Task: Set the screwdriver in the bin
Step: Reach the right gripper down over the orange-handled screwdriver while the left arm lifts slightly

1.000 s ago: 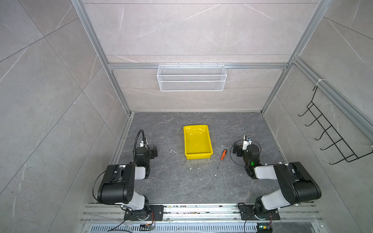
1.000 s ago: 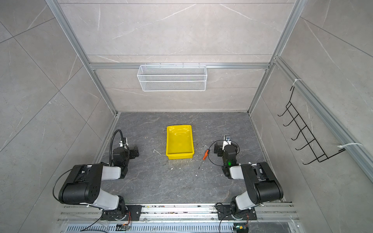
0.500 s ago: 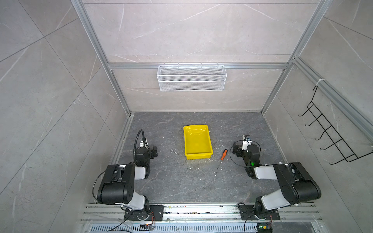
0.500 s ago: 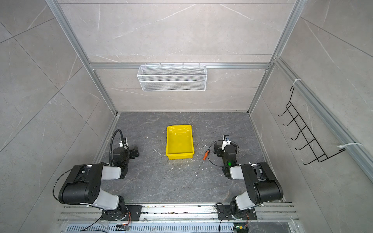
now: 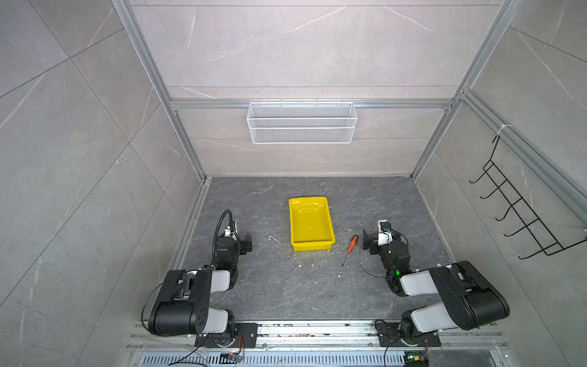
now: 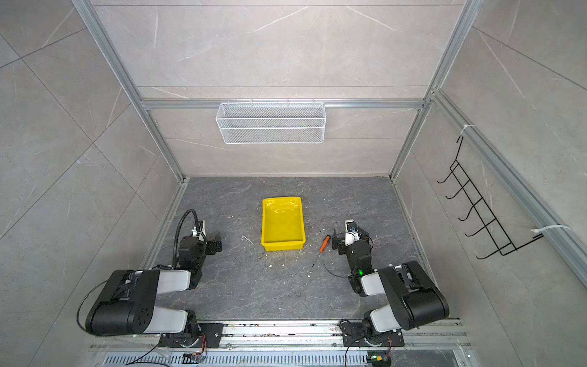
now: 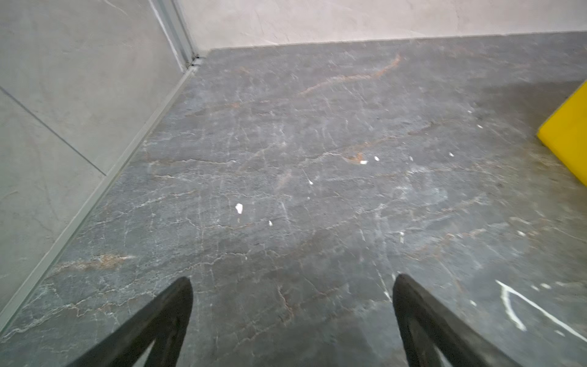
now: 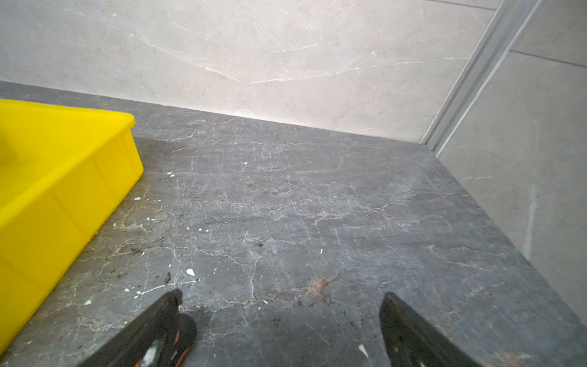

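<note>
Obs: screwdriver (image 5: 351,244) flat on counter (image 5: 286,286), not in bin (image 5: 313,247) yet. It lies just beside R hand (image 8: 282,295), outside its bin-side finger (image 8: 158,317), i.e. betw. hand and bin, apart from bin wall.

Long axis: black cap end fwd, thin shaft trailing back toward the arm's base, slight diagonal. Approx parallel to bin's long side and to the way the hand points, so it sits alongside the hand, not in the gap. R wrist view shows only an orange sliver by that finger.

R hand: spread wide, nothing held. L hand (image 7: 293,279): also wide, empty, on far side of bin from the tool, well apart.

Judgement: R arm is nearer, so use it. It needs a sideways shift toward bin to straddle the handle, closing across the axis. Risk: finger nudges tool & it rolls.
</note>
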Available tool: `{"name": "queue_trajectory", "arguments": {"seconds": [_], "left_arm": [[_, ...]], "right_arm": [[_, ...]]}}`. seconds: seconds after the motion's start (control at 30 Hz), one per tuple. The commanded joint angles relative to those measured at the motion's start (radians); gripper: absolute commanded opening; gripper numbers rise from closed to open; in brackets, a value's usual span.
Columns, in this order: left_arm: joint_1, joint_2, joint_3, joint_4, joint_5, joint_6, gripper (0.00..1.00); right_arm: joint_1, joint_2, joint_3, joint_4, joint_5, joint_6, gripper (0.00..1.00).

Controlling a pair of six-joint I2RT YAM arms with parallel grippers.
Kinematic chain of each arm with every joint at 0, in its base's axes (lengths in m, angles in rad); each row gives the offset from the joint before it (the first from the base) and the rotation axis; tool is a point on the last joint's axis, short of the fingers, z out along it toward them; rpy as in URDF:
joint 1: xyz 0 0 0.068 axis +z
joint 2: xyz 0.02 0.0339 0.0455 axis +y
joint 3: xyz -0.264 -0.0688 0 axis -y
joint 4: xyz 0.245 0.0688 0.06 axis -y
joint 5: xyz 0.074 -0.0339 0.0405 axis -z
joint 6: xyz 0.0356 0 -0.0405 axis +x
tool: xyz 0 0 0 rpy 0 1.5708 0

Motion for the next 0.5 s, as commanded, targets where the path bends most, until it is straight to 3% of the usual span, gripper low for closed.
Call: {"name": "queue_trajectory", "arguments": {"seconds": [0.0, 0.17, 0.23, 0.33, 0.4, 0.47], "left_arm": [[-0.003, -0.110, 0.168, -0.322, 0.059, -0.032, 1.00], [-0.003, -0.181, 0.277, -0.536, 0.047, -0.128, 1.00], [-0.002, -0.223, 0.313, -0.631, -0.005, -0.207, 1.00], [-0.002, -0.273, 0.381, -0.858, -0.114, -0.403, 1.00], [-0.002, -0.291, 0.382, -0.890, -0.140, -0.407, 1.00], [-0.002, -0.316, 0.379, -0.907, -0.144, -0.420, 1.00]], "right_arm": [[0.023, -0.111, 0.001, -0.061, 0.165, 0.011, 0.99], [0.028, -0.388, 0.025, -0.339, 0.218, 0.038, 0.99], [0.026, -0.563, 0.064, -0.578, 0.182, 0.084, 0.99], [0.026, -0.752, 0.249, -1.161, 0.334, 0.404, 0.99], [0.026, -0.775, 0.358, -1.463, 0.445, 0.584, 0.99], [0.027, -0.761, 0.414, -1.632, 0.527, 0.658, 1.00]]}}
